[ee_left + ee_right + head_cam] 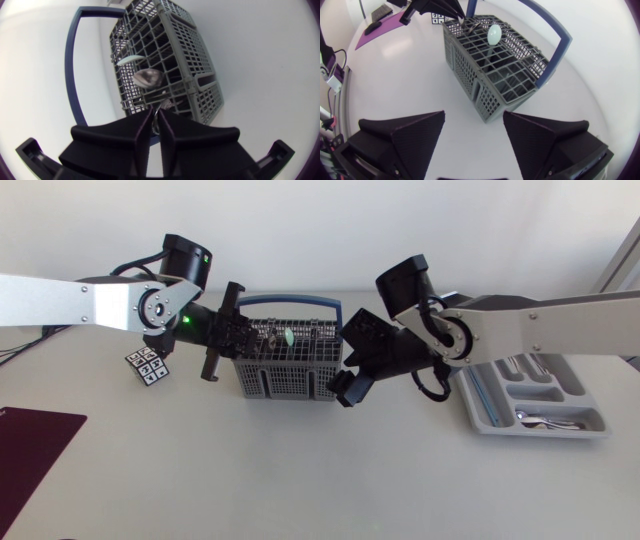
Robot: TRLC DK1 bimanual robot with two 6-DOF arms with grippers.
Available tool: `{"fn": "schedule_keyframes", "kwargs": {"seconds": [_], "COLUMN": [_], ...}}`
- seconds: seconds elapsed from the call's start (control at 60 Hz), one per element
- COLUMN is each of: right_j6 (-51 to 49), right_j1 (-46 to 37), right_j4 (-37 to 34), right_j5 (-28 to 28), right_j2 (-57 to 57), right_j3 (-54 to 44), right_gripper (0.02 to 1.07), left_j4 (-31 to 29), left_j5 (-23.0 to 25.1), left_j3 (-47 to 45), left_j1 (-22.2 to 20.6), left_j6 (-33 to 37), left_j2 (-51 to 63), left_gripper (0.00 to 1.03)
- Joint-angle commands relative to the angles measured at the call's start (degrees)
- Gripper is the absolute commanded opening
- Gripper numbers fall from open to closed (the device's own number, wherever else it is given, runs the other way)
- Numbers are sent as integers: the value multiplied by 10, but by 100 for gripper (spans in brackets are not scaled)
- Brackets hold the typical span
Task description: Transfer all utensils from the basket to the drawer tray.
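A grey utensil basket (300,375) (200,60) (515,85) with a blue handle (290,305) stands mid-table. Inside stick up a pale green spoon (287,337) (129,60) (494,34) and a metal spoon (148,77). At the basket's left end, my left gripper (248,335) (156,114) (462,17) is shut on the thin handle of a metal utensil (160,106) (472,25). My right gripper (350,368) (472,130) stands open at the basket's right end, a short way off. The grey drawer tray (590,425) lies at the right with a metal utensil (540,418) in its front slot.
A small black-and-white marker tag (148,365) (439,19) lies left of the basket under the left arm. A dark purple mat (30,450) (380,30) covers the front left corner. Bare white tabletop spreads in front of the basket.
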Motion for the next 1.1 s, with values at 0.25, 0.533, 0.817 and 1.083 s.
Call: {"fn": "schedule_keyframes", "kwargs": {"seconds": [0.25, 0.533, 0.817, 1.083], "right_j6": [-11, -9, -6, -6], "right_j1": [-3, -1, 5, 5], "right_j4": [3, 3, 0, 0], "right_j5": [-5, -5, -5, -5], "right_j2": [-20, -42, -56, -63], "right_j3": [-28, -44, -50, -54], "right_gripper": [86, 86, 86, 86], "left_j4": [4, 2, 1, -23], "left_j5": [1, 0, -5, -8], "left_j3": [11, 6, -4, 2], "left_j1": [-7, -11, -21, -27], "left_j6": [23, 26, 28, 34], "left_j2": [-40, -82, -106, -120], "left_gripper": [4, 4, 4, 3]}}
